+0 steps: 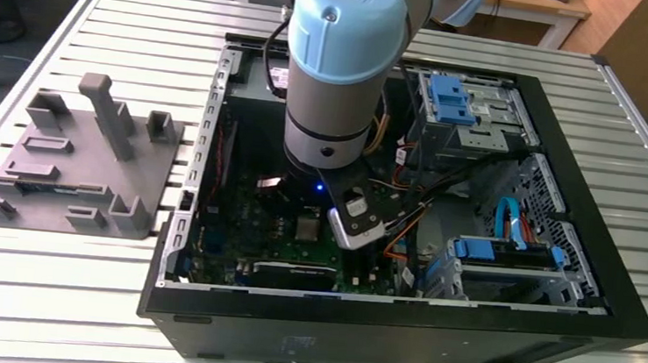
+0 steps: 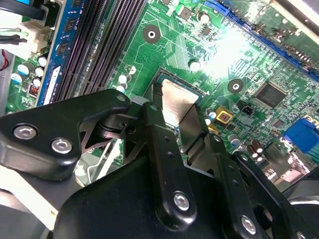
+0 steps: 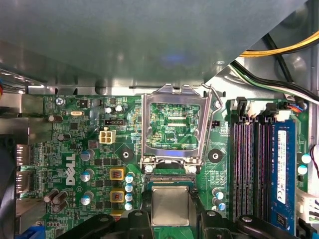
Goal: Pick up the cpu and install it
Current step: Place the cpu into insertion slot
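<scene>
The cpu [image 3: 170,205] lies flat with its silvery lid facing up, inside the open computer case [image 1: 597,285] that takes up the middle and right of the exterior view. It is at the socket on the green motherboard [image 3: 75,149], right beside the hinge of the raised metal socket frame [image 3: 173,124]. I cannot tell whether it is seated or a touch above the socket.

The hand [image 3: 170,211] is closed on the chip, one black finger [image 3: 134,221] against each of two opposite edges, as both wrist views show.

From here it looks light and stiff. The smooth metal top would likely be slippery, and the underside is probably delicate. The thin rim edges, where the fingers press, seem the sensible place to hold it.

It is close to square, so it has no real long axis. Its edges run square with the socket frame and parallel to the dark memory slots [image 3: 249,164] nearby.

The arm [image 1: 333,77] comes down from the top centre of the exterior view. A grey plastic fixture [image 1: 67,168] sits on the slatted worktop [image 1: 9,295] at the exterior view's left, well apart from the case.
</scene>
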### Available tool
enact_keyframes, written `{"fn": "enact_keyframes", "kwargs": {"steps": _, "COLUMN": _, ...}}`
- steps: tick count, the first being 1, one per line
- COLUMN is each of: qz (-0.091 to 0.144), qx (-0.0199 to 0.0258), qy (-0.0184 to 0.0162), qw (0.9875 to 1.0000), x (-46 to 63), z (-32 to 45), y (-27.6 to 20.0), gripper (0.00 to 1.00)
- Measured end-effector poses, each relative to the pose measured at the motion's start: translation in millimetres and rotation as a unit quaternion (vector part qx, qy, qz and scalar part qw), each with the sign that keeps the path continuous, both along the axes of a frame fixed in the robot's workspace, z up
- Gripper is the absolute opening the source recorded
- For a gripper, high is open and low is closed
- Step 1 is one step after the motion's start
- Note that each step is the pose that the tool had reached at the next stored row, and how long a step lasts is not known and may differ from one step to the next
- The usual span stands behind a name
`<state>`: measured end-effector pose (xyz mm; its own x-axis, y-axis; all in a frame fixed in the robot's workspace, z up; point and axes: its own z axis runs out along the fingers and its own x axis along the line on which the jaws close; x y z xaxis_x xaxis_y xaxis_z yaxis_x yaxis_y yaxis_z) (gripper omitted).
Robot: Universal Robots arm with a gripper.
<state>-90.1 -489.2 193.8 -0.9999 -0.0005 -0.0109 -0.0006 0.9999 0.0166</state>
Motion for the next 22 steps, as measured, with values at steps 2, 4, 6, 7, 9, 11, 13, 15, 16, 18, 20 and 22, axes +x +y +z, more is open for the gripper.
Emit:
{"fn": "enact_keyframes", "kwargs": {"steps": 2, "qz": 0.000, "qx": -0.0001, "qy": 0.0001, "qw": 1.0000, "x": -0.1, "z": 0.0, "y": 0.0, "gripper": 0.39}}
{"fn": "enact_keyframes", "kwargs": {"steps": 4, "qz": 0.000, "qx": 0.0000, "qy": 0.0000, "qw": 1.0000, "x": -0.1, "z": -0.1, "y": 0.0, "gripper": 0.39}}
{"fn": "enact_keyframes", "kwargs": {"steps": 6, "qz": 0.000, "qx": 0.0004, "qy": 0.0000, "qw": 1.0000, "x": -0.2, "z": -0.5, "y": 0.0, "gripper": 0.39}}
{"fn": "enact_keyframes", "kwargs": {"steps": 7, "qz": 0.000, "qx": 0.0003, "qy": 0.0000, "qw": 1.0000, "x": -0.3, "z": -0.5, "y": 0.0, "gripper": 0.39}}
{"fn": "enact_keyframes", "kwargs": {"steps": 9, "qz": 0.000, "qx": 0.0003, "qy": 0.0000, "qw": 1.0000, "x": -0.3, "z": -1.3, "y": 0.0, "gripper": 0.39}}
{"fn": "enact_keyframes", "kwargs": {"steps": 11, "qz": 0.000, "qx": 0.0002, "qy": 0.0001, "qw": 1.0000, "x": -0.3, "z": -1.5, "y": 0.0, "gripper": 0.39}}
{"fn": "enact_keyframes", "kwargs": {"steps": 13, "qz": 0.000, "qx": 0.0002, "qy": 0.0000, "qw": 1.0000, "x": -0.3, "z": -1.6, "y": 0.0, "gripper": 0.39}}
{"fn": "enact_keyframes", "kwargs": {"steps": 15, "qz": 0.000, "qx": 0.0003, "qy": 0.0000, "qw": 1.0000, "x": -0.3, "z": -1.7, "y": 0.0, "gripper": 0.39}}
{"fn": "enact_keyframes", "kwargs": {"steps": 16, "qz": 0.000, "qx": 0.0002, "qy": 0.0000, "qw": 1.0000, "x": -0.3, "z": -2.0, "y": 0.0, "gripper": 0.39}}
{"fn": "enact_keyframes", "kwargs": {"steps": 18, "qz": 0.000, "qx": 0.0001, "qy": 0.0002, "qw": 1.0000, "x": -0.4, "z": -2.6, "y": -0.1, "gripper": 0.39}}
{"fn": "enact_keyframes", "kwargs": {"steps": 20, "qz": 0.000, "qx": 0.0001, "qy": 0.0001, "qw": 1.0000, "x": -0.3, "z": -2.9, "y": -0.1, "gripper": 0.39}}
{"fn": "enact_keyframes", "kwargs": {"steps": 22, "qz": 0.000, "qx": 0.0002, "qy": 0.0001, "qw": 1.0000, "x": -0.3, "z": -3.1, "y": 0.0, "gripper": 0.39}}
